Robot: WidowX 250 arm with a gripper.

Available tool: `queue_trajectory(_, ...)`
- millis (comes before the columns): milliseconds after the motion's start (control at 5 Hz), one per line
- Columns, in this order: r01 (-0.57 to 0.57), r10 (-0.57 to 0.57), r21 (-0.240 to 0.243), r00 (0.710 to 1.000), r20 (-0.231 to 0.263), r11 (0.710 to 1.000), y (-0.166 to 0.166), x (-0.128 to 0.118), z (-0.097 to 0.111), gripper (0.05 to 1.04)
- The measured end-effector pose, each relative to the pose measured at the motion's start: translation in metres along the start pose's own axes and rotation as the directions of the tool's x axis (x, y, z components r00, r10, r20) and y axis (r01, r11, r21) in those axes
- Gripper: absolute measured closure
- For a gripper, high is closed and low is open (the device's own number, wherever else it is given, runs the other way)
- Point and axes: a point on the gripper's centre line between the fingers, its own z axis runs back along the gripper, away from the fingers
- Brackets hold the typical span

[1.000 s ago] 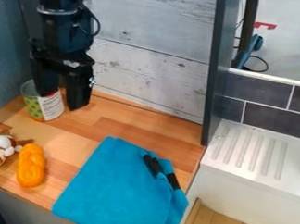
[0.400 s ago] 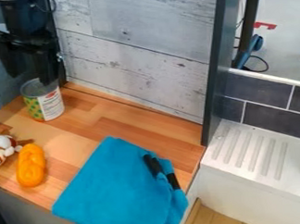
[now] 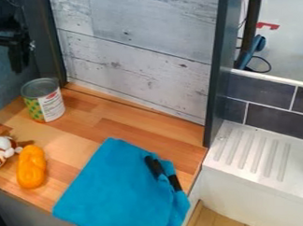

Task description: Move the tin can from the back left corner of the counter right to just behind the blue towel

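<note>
Up in the top left corner, the black gripper [image 3: 3, 61] stands open and holds nothing, its fingers apart above and to the left of a tin can [image 3: 43, 101]. That can is upright near the counter's back left corner, with a green and yellow pattern and a white label. An orange, twisted bread-like toy [image 3: 31, 166] lies near the left front edge. Beside it sits a brown and white plush toy [image 3: 2, 151]. A folded blue cloth [image 3: 119, 186] covers the front middle, with black strips [image 3: 155, 166] on its right part.
The wooden counter [image 3: 126, 129] ends at a whitewashed plank wall [image 3: 139, 54] behind. A dark upright panel [image 3: 216, 70] stands at its right back. To the right is a white sink with a ridged drainboard [image 3: 252, 153]; grey tiles [image 3: 273, 120] line the wall above.
The gripper has moved left, away from the can, into the top left corner. The can, toys and cloth have stayed where they were.
</note>
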Motion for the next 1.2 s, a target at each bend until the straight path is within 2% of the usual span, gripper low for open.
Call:
queue_trajectory(400, -0.027, 0.027, 0.044, 1.000, -0.007, 0.999, 0.030, 0.020, -0.024, 0.083)
queue_trajectory(600, 0.000, 0.001, 0.027, 0.999, -0.044, 1.000, 0.035, 0.037, -0.054, 0.083)
queue_trajectory(1000, 0.074, -0.074, -0.011, 0.997, -0.036, 0.997, 0.035, 0.065, -0.073, 0.083)
queue_trajectory(1200, 0.111, -0.112, -0.045, 0.993, -0.023, 0.993, 0.030, 0.073, -0.084, 0.083)
